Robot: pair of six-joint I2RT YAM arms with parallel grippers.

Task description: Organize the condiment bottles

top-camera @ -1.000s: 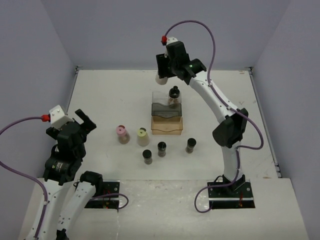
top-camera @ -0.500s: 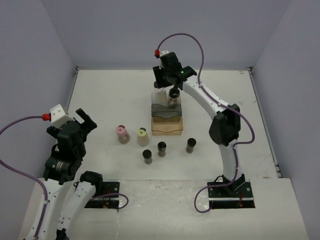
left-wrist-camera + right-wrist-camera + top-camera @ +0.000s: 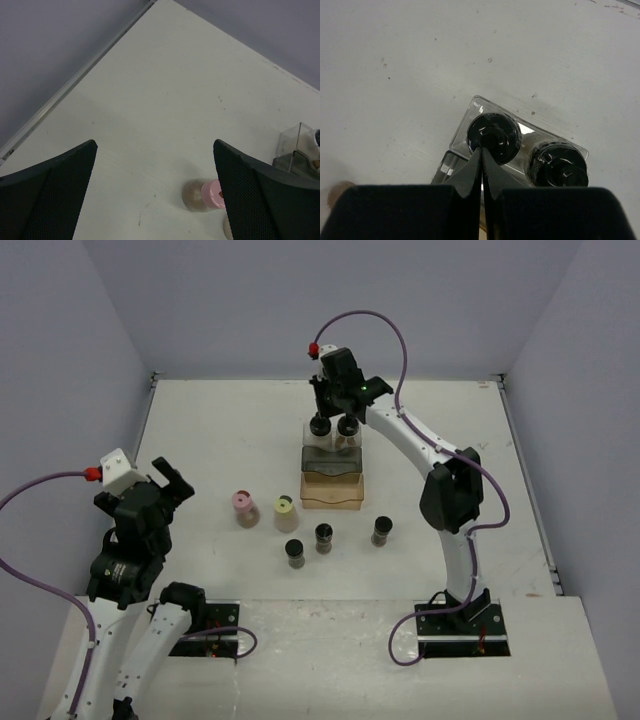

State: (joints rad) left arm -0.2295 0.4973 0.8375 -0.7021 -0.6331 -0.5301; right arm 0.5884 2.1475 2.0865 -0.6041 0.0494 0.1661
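Two black-capped condiment bottles (image 3: pixel 320 425) (image 3: pixel 347 426) stand side by side on the clear top step of the rack (image 3: pixel 333 478). My right gripper (image 3: pixel 482 149) is shut with nothing between its fingers. Its tips sit over the near edge of the left bottle's cap (image 3: pixel 494 137), and the other bottle (image 3: pixel 559 167) is to its right. On the table in front of the rack stand a pink-capped bottle (image 3: pixel 243 506), a yellow-green-capped one (image 3: pixel 285 510) and three black-capped ones (image 3: pixel 294 552) (image 3: pixel 324 537) (image 3: pixel 381 530). My left gripper (image 3: pixel 170 478) is open above the table's left side, with the pink-capped bottle (image 3: pixel 207 195) by its right finger.
The rack steps down from clear through grey to tan towards the arms, and its clear corner (image 3: pixel 295 145) shows in the left wrist view. Walls close the table at the back and left (image 3: pixel 75 80). The right arm (image 3: pixel 440 480) reaches over the table's right half.
My right gripper came down over the rack's top step and its jaws closed. A second black-capped bottle now shows there beside the first. The left arm stayed still.
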